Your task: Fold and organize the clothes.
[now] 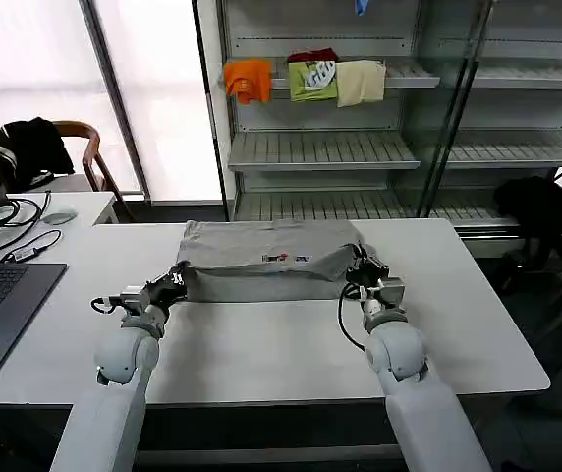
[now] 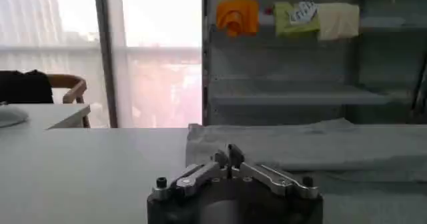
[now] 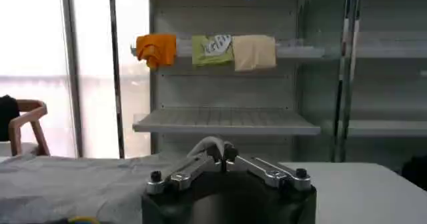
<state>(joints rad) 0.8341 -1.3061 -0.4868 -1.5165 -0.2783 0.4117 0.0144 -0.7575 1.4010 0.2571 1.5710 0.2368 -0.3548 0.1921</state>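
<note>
Grey shirt [image 1: 264,259] lies folded on worktop [image 1: 281,344], long axis running left-right, with left tool [image 1: 175,282] and right tool [image 1: 362,276] both closed, at its near corners, equally near.

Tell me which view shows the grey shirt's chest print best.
Head view: the grey shirt lies whole, chest print facing up. The left wrist view shows no print; the right wrist view catches a coloured scrap at its edge.
</note>
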